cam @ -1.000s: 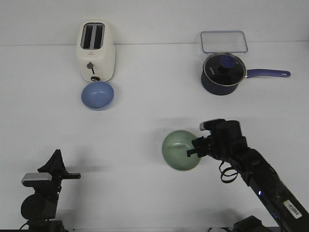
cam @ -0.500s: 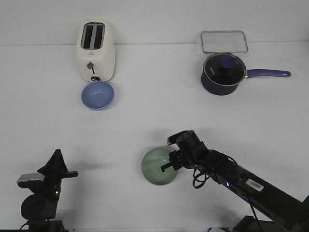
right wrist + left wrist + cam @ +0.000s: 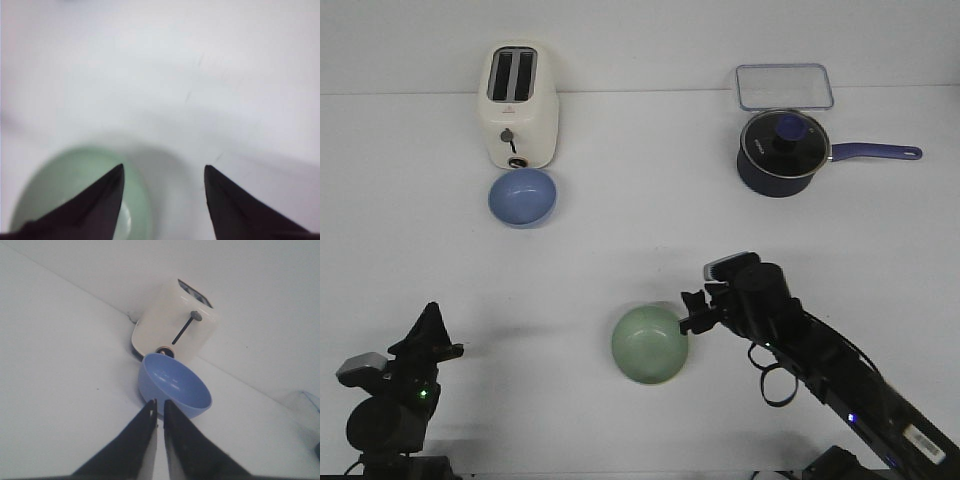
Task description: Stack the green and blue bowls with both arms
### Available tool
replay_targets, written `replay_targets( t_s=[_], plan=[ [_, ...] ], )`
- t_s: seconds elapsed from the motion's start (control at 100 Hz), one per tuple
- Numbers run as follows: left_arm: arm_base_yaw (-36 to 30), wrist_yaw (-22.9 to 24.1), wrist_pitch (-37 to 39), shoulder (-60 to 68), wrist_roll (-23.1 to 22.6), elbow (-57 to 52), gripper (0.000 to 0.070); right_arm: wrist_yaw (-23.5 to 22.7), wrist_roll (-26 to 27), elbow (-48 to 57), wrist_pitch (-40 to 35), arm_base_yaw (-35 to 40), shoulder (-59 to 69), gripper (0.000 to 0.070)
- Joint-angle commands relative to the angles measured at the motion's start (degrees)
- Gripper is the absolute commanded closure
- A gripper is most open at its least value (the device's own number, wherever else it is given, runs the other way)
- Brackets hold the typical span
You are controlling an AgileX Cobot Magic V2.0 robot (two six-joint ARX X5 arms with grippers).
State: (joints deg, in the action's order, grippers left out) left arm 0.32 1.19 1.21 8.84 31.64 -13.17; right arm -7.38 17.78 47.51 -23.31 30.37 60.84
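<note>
The pale green bowl (image 3: 650, 345) sits upright on the white table near the front centre; it also shows in the right wrist view (image 3: 75, 195). My right gripper (image 3: 692, 312) is open and empty just right of its rim, and the rim lies below the two fingers (image 3: 164, 170). The light blue bowl (image 3: 523, 196) stands in front of the toaster at the back left. My left gripper (image 3: 428, 312) is shut and empty at the front left, far from the blue bowl and pointing at it (image 3: 175, 385); its fingertips (image 3: 159, 402) are closed together.
A cream toaster (image 3: 518, 105) stands right behind the blue bowl. A dark navy saucepan (image 3: 782, 152) with glass lid and long handle is at the back right, with a clear rectangular container (image 3: 784, 86) behind it.
My right gripper brought the green bowl left and toward the front, let it go on the table and drew back a little to the right. My left arm rose slightly.
</note>
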Motion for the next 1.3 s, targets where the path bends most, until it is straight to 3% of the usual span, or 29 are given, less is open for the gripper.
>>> replay_targets(
  t_s=[0.0, 0.17, 0.37, 0.53, 0.62, 1.06, 1.13, 1.22, 1.29],
  plan=[
    [0.0, -0.3, -0.8, 5.7, 0.2, -3.5, 0.0685, 0.1, -2.0, 0.8, 0.1, -1.5, -2.5, 0.0363],
    [0.0, -3.8, -1.7, 28.4, -6.8, -16.5, 0.0686, 0.0, -2.9, 0.8, -0.6, -6.1, -8.1, 0.0364],
    [0.0, -8.0, -4.0, 54.1, -11.5, -33.5, 0.0663, -0.1, -3.9, 0.8, -3.5, -7.7, -9.4, 0.0364],
    [0.0, -10.9, -5.4, 69.7, -13.4, -44.3, 0.0300, -0.1, -4.6, 0.8, -4.7, -7.7, -9.4, 0.0364],
    [0.0, -10.9, -6.9, 76.9, -13.4, -49.4, 0.0235, -0.1, -4.6, 0.8, -4.7, -7.7, -9.4, 0.0364],
    [0.0, -10.8, -10.4, 98.9, -14.7, -65.1, 0.0261, 0.0, -5.6, 0.8, -4.7, -7.7, -9.4, 0.0364],
    [0.0, -10.9, -10.6, 100.0, -14.7, -65.3, 0.0390, 0.0, -5.6, 0.8, -4.7, -7.7, -9.4, 0.0364],
    [0.0, -10.9, -11.6, 100.1, -14.8, -65.4, 0.0687, 1.0, -5.6, 0.8, -4.7, -7.7, -9.4, 0.0364],
    [0.0, -10.9, -13.2, 99.3, -14.7, -65.8, 0.0687, 3.1, -6.0, 0.8, -4.7, -7.9, -9.4, 0.0365]
  ],
)
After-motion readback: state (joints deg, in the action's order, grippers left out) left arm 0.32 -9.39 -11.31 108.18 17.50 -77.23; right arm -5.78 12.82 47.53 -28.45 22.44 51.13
